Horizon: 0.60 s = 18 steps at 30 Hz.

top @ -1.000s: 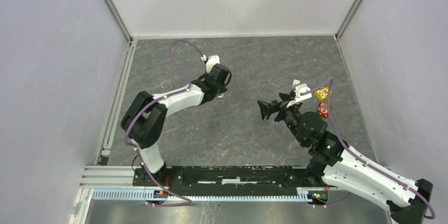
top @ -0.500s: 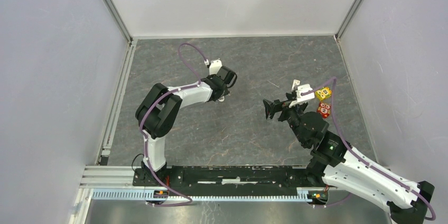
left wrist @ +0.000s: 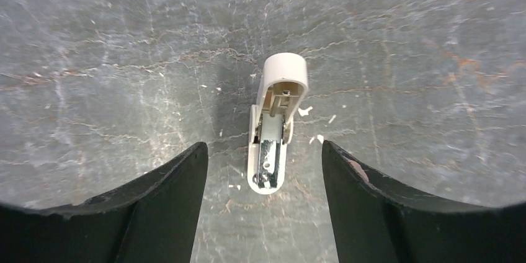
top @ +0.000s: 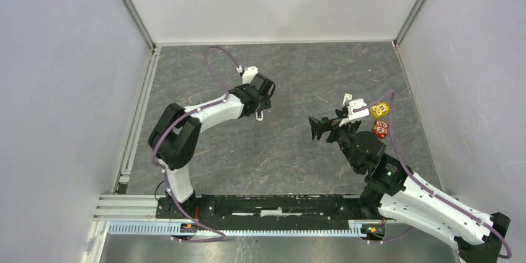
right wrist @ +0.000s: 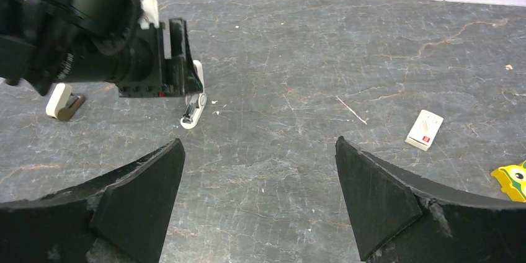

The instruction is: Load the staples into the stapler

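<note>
Tabletop (top: 291, 77) grey, marbled (pale walls (top: 273, 2)); stapler (left wrist: 276, 123) apparently hinged open; left gripper (left wrist: 263, 146), right gripper (right wrist: 258, 141) spread wide, empty.

Clear gaps flank the stapler (left wrist: 273, 120)
Room on both sides inside the left gripper (left wrist: 263, 147); bare table (right wrist: 298, 170) reaches the staple box (right wrist: 425, 130).

A dark grey, stone-patterned tabletop (top: 279, 164) is crossed by pale veins and a few rusty streaks, and small white flecks are scattered over it in the left wrist view. It is enclosed by plain pale lilac panels: a back wall (top: 273, 2) at the top of the frame, a left wall (top: 62, 89) and a right wall (top: 477, 77). Slanted metal posts (top: 129, 5) are set in the far corners. A silver rail (top: 124, 204) is fixed along the bottom edge. Everything is lit evenly and softly.
</note>
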### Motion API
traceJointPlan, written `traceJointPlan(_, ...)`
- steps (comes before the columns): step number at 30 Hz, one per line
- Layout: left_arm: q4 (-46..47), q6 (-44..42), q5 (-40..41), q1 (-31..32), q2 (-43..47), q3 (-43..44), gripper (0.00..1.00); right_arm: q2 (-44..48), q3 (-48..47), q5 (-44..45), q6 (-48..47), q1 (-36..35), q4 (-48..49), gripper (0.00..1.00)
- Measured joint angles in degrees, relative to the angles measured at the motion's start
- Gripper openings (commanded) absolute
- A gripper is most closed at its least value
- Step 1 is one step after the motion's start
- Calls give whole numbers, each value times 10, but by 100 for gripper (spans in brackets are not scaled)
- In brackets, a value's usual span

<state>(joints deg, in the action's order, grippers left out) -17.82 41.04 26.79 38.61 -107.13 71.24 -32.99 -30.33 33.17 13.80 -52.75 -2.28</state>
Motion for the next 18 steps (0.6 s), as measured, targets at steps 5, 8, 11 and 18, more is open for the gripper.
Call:
traceJointPlan(5, -29, -17, -7, -14, 77, -5, 74, 0, 0, -7, 1, 0, 0, 98)
traceJointPlan(8, -45, -35, -10, -43, 127, -23, 74, 0, 0, -13, 3, 0, 0, 98)
traceJointPlan(11, -62, -51, -15, -82, 170, -52, 73, 3, 0, -17, 3, 0, 0, 98)
traceJointPlan(18, -100, -90, -66, -245, 255, -129, 73, 22, 2, -23, 3, 0, 4, 98)
